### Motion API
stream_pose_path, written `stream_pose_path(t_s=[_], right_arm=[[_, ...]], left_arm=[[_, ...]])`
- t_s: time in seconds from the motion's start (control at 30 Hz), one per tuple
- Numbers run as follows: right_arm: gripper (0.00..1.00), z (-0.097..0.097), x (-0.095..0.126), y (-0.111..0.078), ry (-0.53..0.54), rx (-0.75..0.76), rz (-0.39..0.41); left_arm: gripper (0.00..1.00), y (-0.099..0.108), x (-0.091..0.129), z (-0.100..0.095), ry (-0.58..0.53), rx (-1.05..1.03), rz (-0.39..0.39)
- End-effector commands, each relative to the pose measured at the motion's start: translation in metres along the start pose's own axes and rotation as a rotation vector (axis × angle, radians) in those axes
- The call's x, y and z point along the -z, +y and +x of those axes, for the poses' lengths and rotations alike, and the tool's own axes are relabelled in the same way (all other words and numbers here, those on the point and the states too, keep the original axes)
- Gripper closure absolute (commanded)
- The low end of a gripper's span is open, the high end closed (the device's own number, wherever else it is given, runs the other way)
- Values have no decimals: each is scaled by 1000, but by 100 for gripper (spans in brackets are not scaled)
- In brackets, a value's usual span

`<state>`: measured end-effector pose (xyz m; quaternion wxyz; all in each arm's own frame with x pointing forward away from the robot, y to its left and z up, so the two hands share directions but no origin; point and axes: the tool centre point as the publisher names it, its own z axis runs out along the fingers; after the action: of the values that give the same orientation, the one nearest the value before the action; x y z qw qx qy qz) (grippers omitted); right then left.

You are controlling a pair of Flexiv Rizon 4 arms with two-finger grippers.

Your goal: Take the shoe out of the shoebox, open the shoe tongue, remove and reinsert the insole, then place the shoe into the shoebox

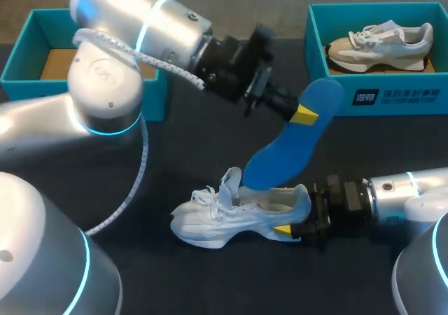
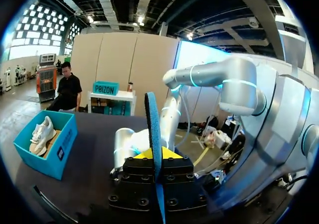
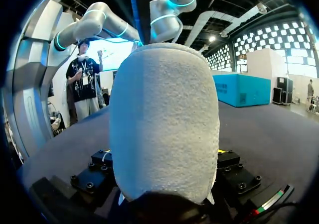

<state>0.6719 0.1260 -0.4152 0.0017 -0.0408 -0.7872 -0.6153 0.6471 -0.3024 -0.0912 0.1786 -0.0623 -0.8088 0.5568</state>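
As the blue insole [image 1: 290, 147] hangs slanted, its toe end low at the opening of the white sneaker [image 1: 224, 220] and its heel end high towards my right, the next move depends on laying its long axis along that of the shoe. The sneaker rests on the table, toe towards my left and heel towards my right.

The left gripper [image 1: 302, 114] pinches the insole at its raised heel end. The right gripper [image 1: 292, 224] holds the sneaker by the heel, so my left arm is the one to guide the insole.

I cannot tell whether the insole's toe end is already inside the shoe or only behind its collar. In the right wrist view the heel covers the fingers. In the left wrist view the insole [image 2: 153, 129] shows only its edge.
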Motion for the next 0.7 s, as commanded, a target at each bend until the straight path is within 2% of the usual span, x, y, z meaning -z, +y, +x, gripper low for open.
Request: stream_pose_path(t_s=[0.03,0.2,0.3,0.7], right_arm=[[100,0,0,-2,-2,0,3],[100,0,0,-2,-2,0,3],[100,0,0,-2,-2,0,3],[100,0,0,-2,-2,0,3]], left_arm=[[100,-5,22,30,-28,19,59],[100,-20,37,47,-57,60,121],[100,-28,48,53,-67,159,228],[100,-28,48,53,-67,159,228]])
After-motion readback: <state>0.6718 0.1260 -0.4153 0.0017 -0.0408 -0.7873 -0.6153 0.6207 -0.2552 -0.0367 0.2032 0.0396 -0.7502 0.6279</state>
